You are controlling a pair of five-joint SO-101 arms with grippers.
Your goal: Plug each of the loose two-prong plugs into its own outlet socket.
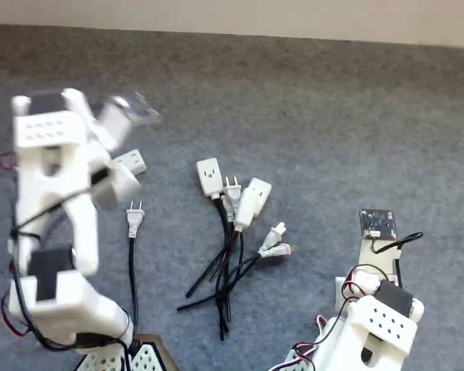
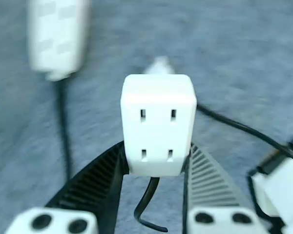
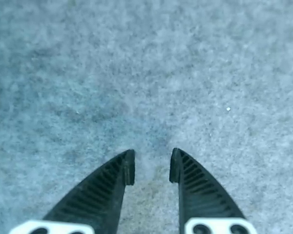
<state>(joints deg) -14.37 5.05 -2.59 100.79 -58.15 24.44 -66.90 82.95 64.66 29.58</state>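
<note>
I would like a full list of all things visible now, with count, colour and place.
held outlet socket: one, white, in the left claw.
other outlet sockets: about four, white, one near the left claw, the rest in the middle of the high view.
two-prong plugs: about four, white, one alone near the left claw, the rest in the middle.
cables: several, black, tangled in the middle.
carpet: one, grey, under everything.
left claw: one, black, shut on the held outlet socket.
right claw: one, black, open over bare carpet.

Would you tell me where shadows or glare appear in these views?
High view: even light, barely any shadow under the cords. Left wrist view: the socket block in the left gripper is bright, without glare. Right wrist view: faint shadow on the carpet ahead of the right gripper.
</note>
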